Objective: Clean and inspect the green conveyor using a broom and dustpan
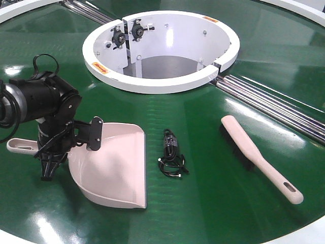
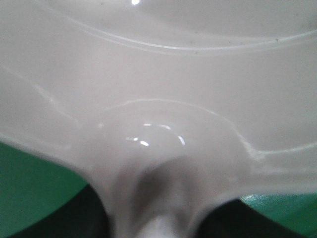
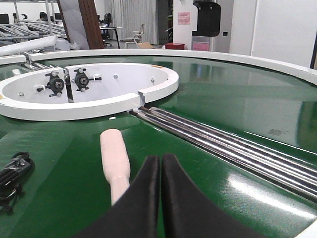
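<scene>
While left gripper clamps the dustpan, handle pointing left, right gripper sits closed.

White wall right; pink notice on pillar; desk, chair by curtains behind

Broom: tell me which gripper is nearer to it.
Right. The right gripper, fingers together, points level above the table, well short of the broom. The left gripper is at the dustpan handle, across the black cable from the broom.
</scene>
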Controlling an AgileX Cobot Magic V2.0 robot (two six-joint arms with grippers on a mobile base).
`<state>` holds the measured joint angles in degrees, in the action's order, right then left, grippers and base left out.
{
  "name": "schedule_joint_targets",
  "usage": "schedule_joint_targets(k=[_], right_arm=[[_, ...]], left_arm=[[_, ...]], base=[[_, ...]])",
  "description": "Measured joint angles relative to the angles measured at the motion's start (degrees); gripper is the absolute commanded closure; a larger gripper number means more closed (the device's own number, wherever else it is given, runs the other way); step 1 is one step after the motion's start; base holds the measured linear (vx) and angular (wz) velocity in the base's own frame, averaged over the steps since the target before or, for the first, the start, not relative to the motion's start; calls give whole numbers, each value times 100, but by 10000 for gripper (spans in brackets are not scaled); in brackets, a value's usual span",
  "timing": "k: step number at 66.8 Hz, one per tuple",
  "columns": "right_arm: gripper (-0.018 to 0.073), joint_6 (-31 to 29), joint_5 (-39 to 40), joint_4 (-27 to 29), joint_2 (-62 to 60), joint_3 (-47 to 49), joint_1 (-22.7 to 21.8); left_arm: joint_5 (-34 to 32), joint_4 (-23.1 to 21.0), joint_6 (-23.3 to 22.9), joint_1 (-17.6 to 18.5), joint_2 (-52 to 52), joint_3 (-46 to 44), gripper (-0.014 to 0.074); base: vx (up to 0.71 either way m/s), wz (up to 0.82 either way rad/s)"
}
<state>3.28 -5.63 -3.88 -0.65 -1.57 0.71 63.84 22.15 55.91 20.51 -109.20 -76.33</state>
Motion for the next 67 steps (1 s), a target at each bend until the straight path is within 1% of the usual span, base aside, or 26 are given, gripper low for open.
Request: schedule_joint_targets(k=[38,48,53,60,67], right_arm=[[568,0,13,0,0,0,0],[568,15,415,0,0,-5,0],[568,143,198,124,0,35,0],[568,260,-210,329,278,428,0],[568,260,-314,388,1019,1239,0]], left_arm=[[0,13,-4,0,0,0,594],[2,13,-4,0,0,0,594],[2,15,-4,0,0,0,594],[2,20,-4,0,0,0,594],[2,20,-4,0,0,0,594]], base=[[0,0],[0,0],[0,0],[0,0],[0,0]])
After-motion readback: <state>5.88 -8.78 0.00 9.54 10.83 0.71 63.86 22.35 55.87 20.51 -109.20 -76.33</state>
